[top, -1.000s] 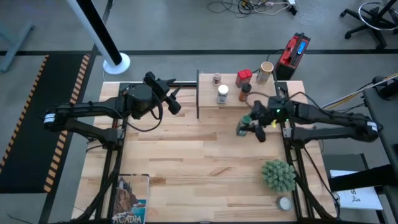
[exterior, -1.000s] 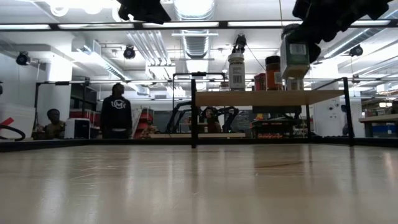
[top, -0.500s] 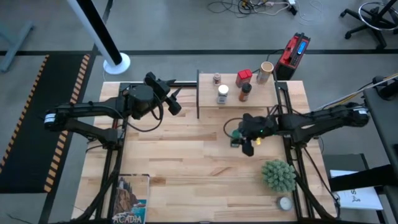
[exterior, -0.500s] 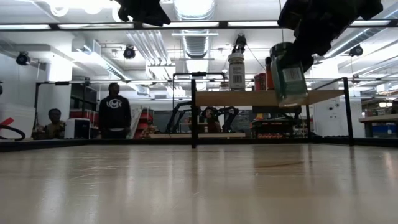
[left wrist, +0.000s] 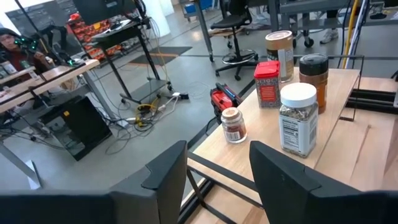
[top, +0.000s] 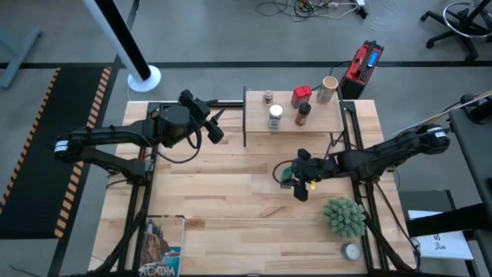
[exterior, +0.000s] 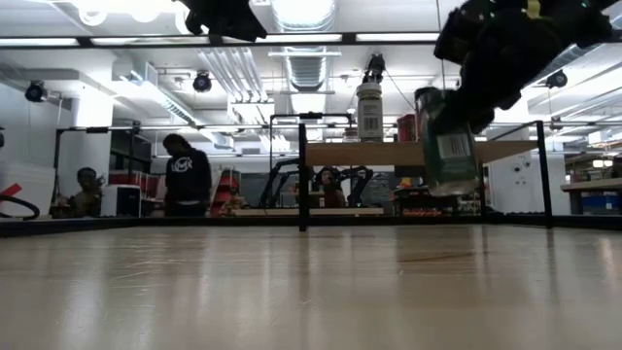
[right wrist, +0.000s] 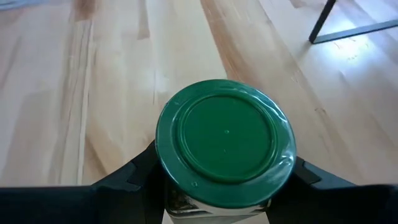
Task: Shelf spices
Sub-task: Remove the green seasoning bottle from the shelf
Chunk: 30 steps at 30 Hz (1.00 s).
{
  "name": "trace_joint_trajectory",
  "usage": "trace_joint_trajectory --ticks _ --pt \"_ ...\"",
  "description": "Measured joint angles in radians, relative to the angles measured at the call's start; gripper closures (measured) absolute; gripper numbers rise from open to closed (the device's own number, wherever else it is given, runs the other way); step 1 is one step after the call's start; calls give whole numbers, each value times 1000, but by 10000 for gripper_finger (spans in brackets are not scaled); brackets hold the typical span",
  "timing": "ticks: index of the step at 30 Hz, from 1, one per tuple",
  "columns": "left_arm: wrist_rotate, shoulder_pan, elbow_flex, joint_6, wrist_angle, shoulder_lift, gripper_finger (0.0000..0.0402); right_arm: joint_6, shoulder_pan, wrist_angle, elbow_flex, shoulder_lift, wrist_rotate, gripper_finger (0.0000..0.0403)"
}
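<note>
The right hand (top: 295,179) is pinching the green-lidded spice jar (right wrist: 225,149) just under its lid, likely rigid, smooth-sided and light, above the desk (top: 231,192).

I see the green-lidded jar (top: 287,174) clamped in my right gripper (top: 296,178), tilted and raised above the bench in front of the shelf (top: 323,119). On the shelf stand upright the white-lidded jar (top: 274,116), red tin (top: 300,96), tan cylinder (top: 329,87), dark-lidded jar (top: 304,114) and a small jar (top: 267,98).
</note>
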Motion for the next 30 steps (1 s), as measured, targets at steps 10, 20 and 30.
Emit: trace_joint_trajectory --ticks 10,20,30 --pt "1 1 0 1 0 0 226 68 78 139 -114 1 157 224" --pt "1 1 0 1 1 0 237 63 104 139 -119 59 323 224" --pt "1 1 0 -1 0 0 227 209 95 145 -124 156 415 224"
